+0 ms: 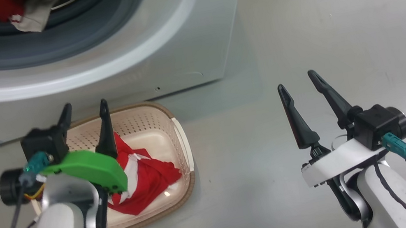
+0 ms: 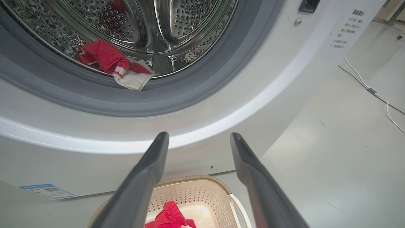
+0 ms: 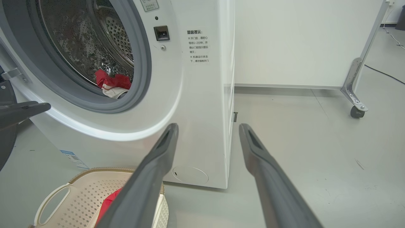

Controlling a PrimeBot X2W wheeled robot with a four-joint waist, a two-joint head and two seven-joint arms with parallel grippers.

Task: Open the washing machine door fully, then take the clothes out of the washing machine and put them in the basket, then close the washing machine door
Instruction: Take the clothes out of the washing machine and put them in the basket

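On the floor, against the foot of the washing machine (image 1: 159, 55), the basket (image 1: 179, 135) already holds one red and white garment (image 1: 143, 179). It lies crumpled across the basket's bottom, partly hidden by the left arm. The door (image 3: 4, 145) is swung open at the machine's left side with its dark rim at the edge of the right wrist view, so the opening step looks finished. The unloading looks only partly done: a second garment (image 2: 110, 61), red with a white panel, lies at the front lower edge of the drum (image 2: 177, 25), its white end hanging over the grey seal (image 2: 196, 95). The left tool (image 1: 85, 109) hovers above the basket's far left corner, fingers spread with nothing between them, pointing towards the machine front. The right tool (image 1: 296, 80) hangs over bare floor (image 1: 337, 23) well to the right of the basket, also spread and empty. What seems left is to fetch the garment from the drum, drop it in the basket, and shut the door.
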